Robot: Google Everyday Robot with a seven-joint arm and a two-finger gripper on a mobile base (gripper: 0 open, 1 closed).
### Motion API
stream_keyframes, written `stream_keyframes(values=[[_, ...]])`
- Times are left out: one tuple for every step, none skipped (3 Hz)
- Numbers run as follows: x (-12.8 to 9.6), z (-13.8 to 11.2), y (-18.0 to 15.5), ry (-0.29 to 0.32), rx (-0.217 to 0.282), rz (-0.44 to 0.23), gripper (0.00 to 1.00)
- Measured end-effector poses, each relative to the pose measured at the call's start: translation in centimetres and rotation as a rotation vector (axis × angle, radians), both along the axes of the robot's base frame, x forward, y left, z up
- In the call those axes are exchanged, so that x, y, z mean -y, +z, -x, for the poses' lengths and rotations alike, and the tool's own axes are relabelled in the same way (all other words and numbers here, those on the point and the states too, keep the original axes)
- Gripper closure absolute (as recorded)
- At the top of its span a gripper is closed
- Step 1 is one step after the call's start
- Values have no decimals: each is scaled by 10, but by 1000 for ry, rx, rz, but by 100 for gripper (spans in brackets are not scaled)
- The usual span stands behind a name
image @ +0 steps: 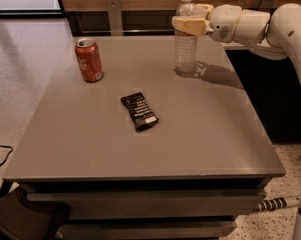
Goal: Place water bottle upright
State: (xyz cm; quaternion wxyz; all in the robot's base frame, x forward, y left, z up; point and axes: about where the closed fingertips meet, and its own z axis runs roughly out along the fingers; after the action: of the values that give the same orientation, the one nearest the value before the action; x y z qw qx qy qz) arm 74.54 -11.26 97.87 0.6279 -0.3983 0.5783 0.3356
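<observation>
The water bottle (186,46) is clear, ribbed, with a white cap. It stands upright on the grey table (200,129), at the far right part of the top. My gripper (189,20) reaches in from the right at the bottle's upper part, just below the cap. Its cream-coloured fingers (186,25) lie around the bottle's shoulder.
A red soda can (89,60) stands upright at the far left of the table. A black snack packet (139,111) lies flat near the middle. A wooden wall with metal brackets runs behind the table. My white arm (270,26) spans the far right corner.
</observation>
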Motion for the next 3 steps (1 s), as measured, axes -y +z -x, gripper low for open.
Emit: stream_keyframes(values=[[2, 0, -12, -16, -1, -32, 100], [7, 2, -27, -51, 6, -65, 100], [8, 4, -35, -76, 17, -77, 100]])
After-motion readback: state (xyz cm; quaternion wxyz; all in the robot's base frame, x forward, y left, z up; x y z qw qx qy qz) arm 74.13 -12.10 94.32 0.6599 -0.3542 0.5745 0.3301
